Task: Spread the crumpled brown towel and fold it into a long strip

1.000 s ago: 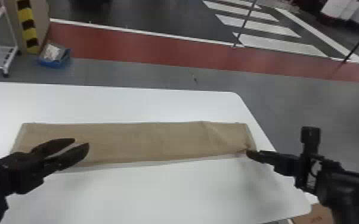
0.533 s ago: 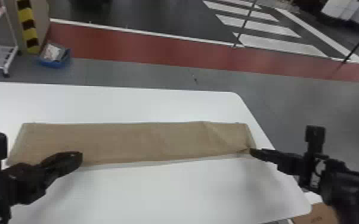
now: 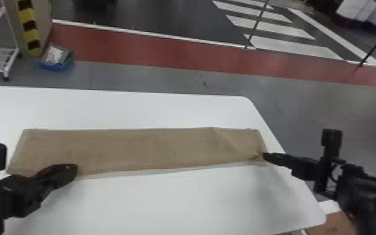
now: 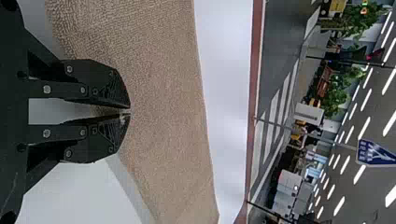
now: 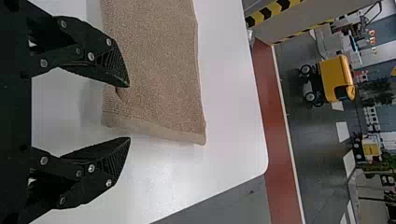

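Note:
The brown towel (image 3: 140, 150) lies flat as a long strip across the white table, a small crease near its right end. My left gripper (image 3: 75, 170) is at the strip's near edge, toward its left end. In the left wrist view, the tips of the left gripper (image 4: 130, 111) meet over the towel (image 4: 163, 112); whether cloth is pinched is unclear. At the near right corner is my right gripper (image 3: 264, 155). The right wrist view has the right gripper (image 5: 129, 112) partly open, one fingertip beside the crease in the towel (image 5: 159, 70).
The white table (image 3: 165, 203) extends in front of and behind the strip. Its right edge runs close past the towel's right end, with a cardboard box (image 3: 334, 223) below the near right corner. A blue bin (image 3: 56, 61) stands on the floor beyond.
My left gripper has gone from open to shut, lowering toward the towel's near edge and shifting slightly left. The right gripper has moved slightly right and away. The towel looks about the same.

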Action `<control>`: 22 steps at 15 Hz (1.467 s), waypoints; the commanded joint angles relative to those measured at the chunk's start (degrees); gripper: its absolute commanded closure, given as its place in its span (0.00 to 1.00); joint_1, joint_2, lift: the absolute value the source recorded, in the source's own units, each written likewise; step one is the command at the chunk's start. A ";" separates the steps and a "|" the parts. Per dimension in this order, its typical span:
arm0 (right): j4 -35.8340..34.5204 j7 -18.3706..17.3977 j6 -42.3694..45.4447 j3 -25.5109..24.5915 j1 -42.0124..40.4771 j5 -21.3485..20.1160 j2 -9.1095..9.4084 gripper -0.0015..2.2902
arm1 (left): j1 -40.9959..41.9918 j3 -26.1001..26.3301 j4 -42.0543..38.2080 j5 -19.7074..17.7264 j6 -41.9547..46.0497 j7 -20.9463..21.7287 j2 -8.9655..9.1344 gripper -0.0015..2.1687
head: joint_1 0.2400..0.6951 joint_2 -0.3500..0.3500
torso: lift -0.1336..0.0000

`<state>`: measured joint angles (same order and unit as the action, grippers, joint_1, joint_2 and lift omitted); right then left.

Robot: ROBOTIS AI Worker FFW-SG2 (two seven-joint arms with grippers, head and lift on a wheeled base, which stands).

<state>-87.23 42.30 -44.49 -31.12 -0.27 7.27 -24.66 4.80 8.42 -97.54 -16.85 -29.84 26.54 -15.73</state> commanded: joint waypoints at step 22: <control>12.70 6.04 8.85 5.98 6.95 -3.32 -7.07 0.49 | -0.23 -1.03 1.04 1.12 -0.88 0.00 0.09 0.47 | 1.00 0.00 | 0.08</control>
<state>-75.40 48.36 -36.78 -26.47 6.12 3.89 -31.70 4.33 7.40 -96.34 -15.62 -30.39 26.54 -15.63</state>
